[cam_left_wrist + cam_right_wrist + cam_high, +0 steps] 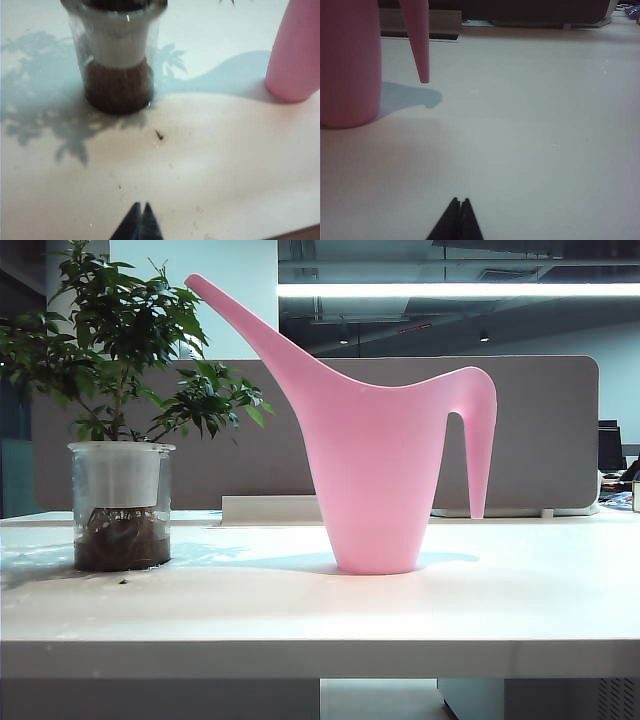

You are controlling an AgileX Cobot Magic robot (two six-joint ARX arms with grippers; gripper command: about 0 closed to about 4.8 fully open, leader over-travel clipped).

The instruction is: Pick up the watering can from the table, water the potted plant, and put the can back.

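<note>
The watering can (375, 480) stands upright on the white bench (320, 610), base flat, long axis vertical. In the exterior view its thin spout (245, 320) slants up and to the left, tip above the foliage of the potted plant (120, 420); its arched handle (478, 430) faces right, the open end hanging clear of the bench surface. The plant stands upright in a clear pot left of the can, apart from it, with a grey-beige divider panel (540, 430) behind both. Neither arm appears in the exterior view. The left gripper (139, 205) is low over the bench, jaws pressed together and holding nothing; the pot lies ahead of it and the can's base (295, 55) ahead and off to one side, well apart from the tips. The right gripper (459, 200) likewise has its jaws drawn fully together, empty; the can body (347, 65) and handle end (420, 45) stand ahead and to one side, clear of the jaws.
</note>
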